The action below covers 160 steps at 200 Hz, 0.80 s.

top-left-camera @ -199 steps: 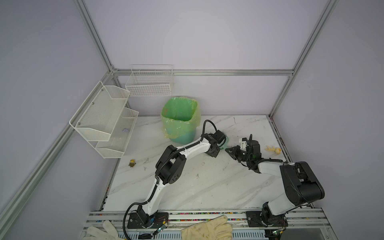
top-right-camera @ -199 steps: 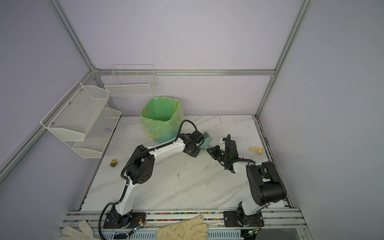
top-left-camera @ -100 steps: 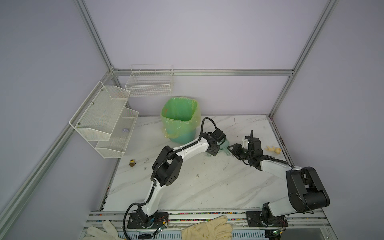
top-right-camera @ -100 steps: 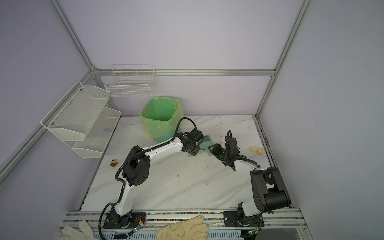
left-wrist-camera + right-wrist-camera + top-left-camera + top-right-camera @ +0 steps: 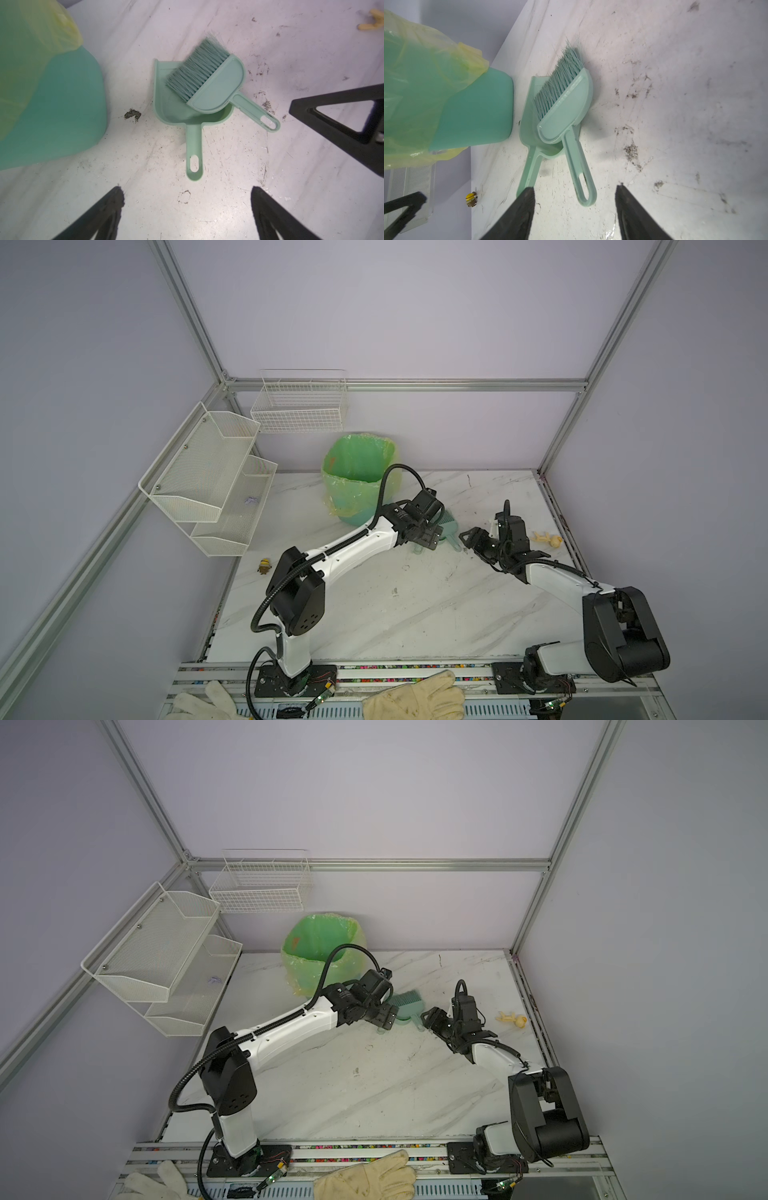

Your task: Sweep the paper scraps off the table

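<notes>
Where the scraps are: I see no blue or green wads on the worktop (image 5: 415, 614); whether they sit in the bin (image 5: 357, 489) I cannot tell.
Left jaws: wide, empty; dustpan (image 5: 170, 108) handle lies just ahead, centred between them.
Right jaws: apart, gripping nothing; brush (image 5: 562, 116) handle ends just ahead, between them.
Risk: brush rests loose across the dustpan, so I'd expect any nudge on either handle to slide it off or spin the dustpan; both sets of jaws hang near each other and could clash.
Materials: pale-green moulded plastic, slick, flat slotted handles; stiff teal bristles, splayed at the tips; bin smooth with crinkly translucent liner; worktop glossy, veined, scuffed.
</notes>
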Each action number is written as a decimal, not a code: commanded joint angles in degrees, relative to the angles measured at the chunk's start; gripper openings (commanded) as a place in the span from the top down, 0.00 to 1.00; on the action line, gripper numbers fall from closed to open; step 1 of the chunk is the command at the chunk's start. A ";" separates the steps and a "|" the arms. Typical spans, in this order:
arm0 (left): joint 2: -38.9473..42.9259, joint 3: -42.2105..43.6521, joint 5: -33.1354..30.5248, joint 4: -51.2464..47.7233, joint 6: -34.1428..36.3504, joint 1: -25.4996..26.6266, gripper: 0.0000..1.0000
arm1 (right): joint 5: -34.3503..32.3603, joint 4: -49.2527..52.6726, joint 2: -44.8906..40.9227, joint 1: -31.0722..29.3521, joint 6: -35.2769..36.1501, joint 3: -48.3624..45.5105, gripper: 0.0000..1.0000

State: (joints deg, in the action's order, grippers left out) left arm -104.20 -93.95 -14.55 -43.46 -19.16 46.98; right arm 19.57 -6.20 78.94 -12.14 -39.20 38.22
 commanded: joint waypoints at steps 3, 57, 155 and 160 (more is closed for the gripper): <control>6.86 4.74 -0.81 2.71 -3.02 0.50 0.00 | -4.51 2.91 -3.05 0.28 1.76 2.59 0.30; 19.24 17.72 -8.07 4.88 -9.53 0.83 0.00 | -7.73 4.00 -5.92 0.36 3.52 4.30 0.02; 34.11 34.12 -28.69 -4.11 -19.14 -2.58 0.00 | -15.10 5.37 -10.41 0.65 3.18 6.62 0.03; 34.72 34.78 -29.18 -4.38 -19.44 -3.55 0.00 | -16.23 5.26 -10.86 0.67 3.15 6.40 0.03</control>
State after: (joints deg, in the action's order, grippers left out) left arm -72.60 -63.24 -35.20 -44.75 -35.27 46.02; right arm 8.19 -1.78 70.65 -11.88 -36.51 43.79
